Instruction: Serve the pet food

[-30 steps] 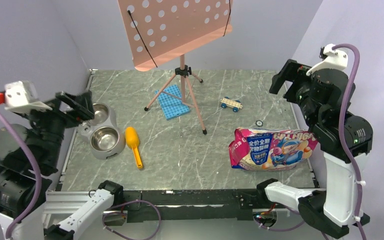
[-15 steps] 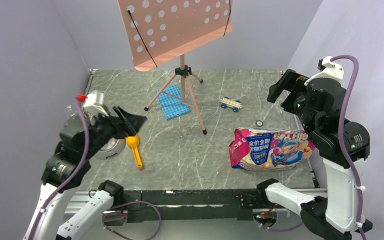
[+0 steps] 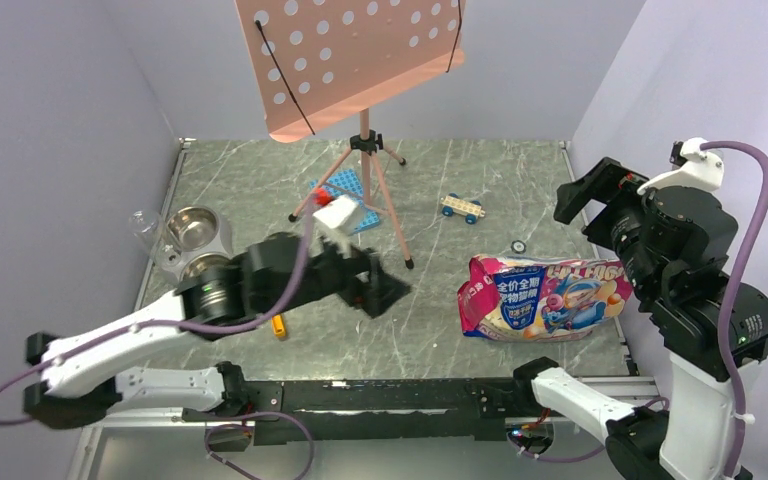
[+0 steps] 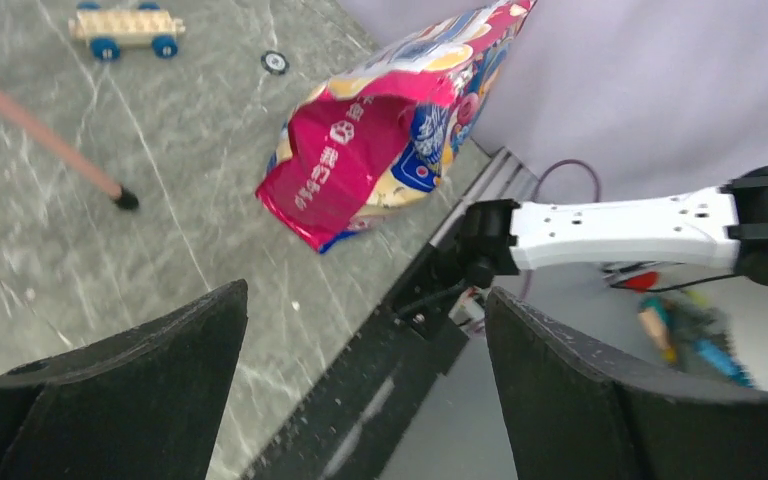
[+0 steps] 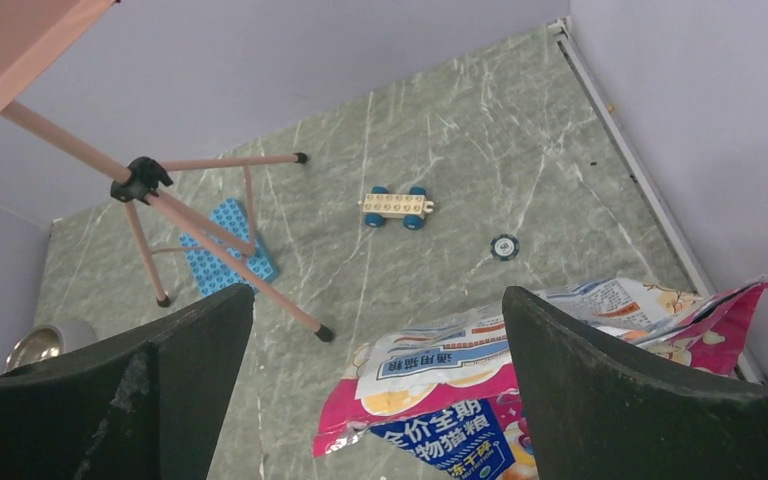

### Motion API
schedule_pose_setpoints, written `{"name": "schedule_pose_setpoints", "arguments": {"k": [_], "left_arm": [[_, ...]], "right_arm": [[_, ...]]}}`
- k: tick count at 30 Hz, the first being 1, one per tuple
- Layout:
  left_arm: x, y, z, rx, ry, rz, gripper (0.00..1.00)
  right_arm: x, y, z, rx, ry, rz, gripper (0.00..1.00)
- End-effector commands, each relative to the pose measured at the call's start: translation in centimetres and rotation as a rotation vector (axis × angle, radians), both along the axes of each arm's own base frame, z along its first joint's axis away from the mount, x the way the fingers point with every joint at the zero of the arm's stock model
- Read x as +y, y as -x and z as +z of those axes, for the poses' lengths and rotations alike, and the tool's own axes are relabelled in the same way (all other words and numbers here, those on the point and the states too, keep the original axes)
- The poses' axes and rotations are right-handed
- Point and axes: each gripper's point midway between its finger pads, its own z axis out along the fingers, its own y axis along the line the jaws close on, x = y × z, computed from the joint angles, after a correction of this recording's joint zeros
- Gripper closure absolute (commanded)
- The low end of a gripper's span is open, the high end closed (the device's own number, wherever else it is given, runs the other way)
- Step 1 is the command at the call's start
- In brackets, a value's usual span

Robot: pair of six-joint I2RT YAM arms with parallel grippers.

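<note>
Kibble first: I can't see any of it in any view, so I can't tell where it sits. The bag [image 3: 545,298] lies flat on the bench [image 3: 430,310] at about 4 o'clock in the top view. None of my cameras looks inside it.

My left tool [image 3: 378,288] hangs over the middle of the bench, a touch toward 6 o'clock. Its jaws are spread wide with nothing between them. Its wrist camera has the bag's pink end at roughly 12 o'clock.

My right tool [image 3: 590,195] is up at 3 o'clock, above the bag's far side and well off the bench. It's gaping wide too, with nothing in it.

The steel bowls [image 3: 192,228] sit at 9 o'clock, the near one partly behind my left arm. A bit of yellow scoop [image 3: 277,326] pokes out under that arm around 7 o'clock.

The pink stand [image 3: 365,150] is at 12, with a blue plate [image 3: 338,185] just beside its legs. There's a toy car [image 3: 461,207] at 1 o'clock and a small disc [image 3: 518,246] between the car and the bag.
</note>
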Motion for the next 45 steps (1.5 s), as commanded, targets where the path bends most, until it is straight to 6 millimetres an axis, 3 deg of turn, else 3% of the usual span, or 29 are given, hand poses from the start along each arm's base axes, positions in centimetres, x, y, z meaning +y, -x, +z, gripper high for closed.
{"name": "schedule_pose_setpoints", "arguments": {"k": [1,4,7,11,17,24,28,34,37,38,40,43,45], "left_arm": [[-5.5,-2.9,3.8,-0.256,-0.062,-0.003,0.08],[-9.8,-3.7,5.8,-0.358,-0.055,-0.076,0.12],[-14.1,-3.8,6.1,-0.418,-0.055,-0.173,0.11],[-19.0,-3.6,4.3,-0.439,-0.082,-0.298,0.05],[-22.9,-3.4,2.3,-0.439,-0.061,-0.363,0.01],[-25.7,-7.6,-1.8,-0.445,-0.223,-0.233,0.03],[-25.8,-8.3,-2.8,-0.465,-0.253,-0.207,0.26],[-25.4,-7.8,-3.0,-0.543,-0.317,-0.241,0.67],[-24.7,-7.6,-3.3,-0.537,-0.351,-0.25,0.95],[-24.2,-7.8,-3.5,-0.535,-0.376,-0.239,1.0],[-22.8,-8.8,-3.7,-0.529,-0.44,-0.174,1.0],[-19.0,-11.2,-3.3,-0.545,-0.56,0.003,1.0],[-16.7,-11.8,-2.6,-0.564,-0.603,0.07,1.0]], "right_arm": [[-0.7,0.7,0.0,0.01,-0.017,-0.038,0.0],[-1.1,1.4,0.0,0.005,-0.038,-0.055,0.0],[-1.2,2.0,0.3,-0.012,-0.06,-0.057,0.0],[-1.6,3.0,1.4,-0.044,-0.079,-0.062,0.0],[-2.0,4.6,2.8,-0.105,-0.123,-0.054,0.0],[-2.0,6.0,3.2,-0.14,-0.141,-0.021,0.0],[-2.2,6.2,3.1,-0.137,-0.144,-0.025,0.0],[-1.6,5.4,2.8,-0.124,-0.142,-0.013,0.0],[-1.3,4.9,2.3,-0.11,-0.142,-0.008,0.0],[-1.2,4.8,2.1,-0.105,-0.143,-0.009,0.0],[-1.1,4.5,1.5,-0.085,-0.144,-0.014,0.0],[-0.9,4.0,0.3,-0.031,-0.14,-0.023,0.0],[-0.5,3.6,-0.8,0.011,-0.137,-0.016,0.0]]}}
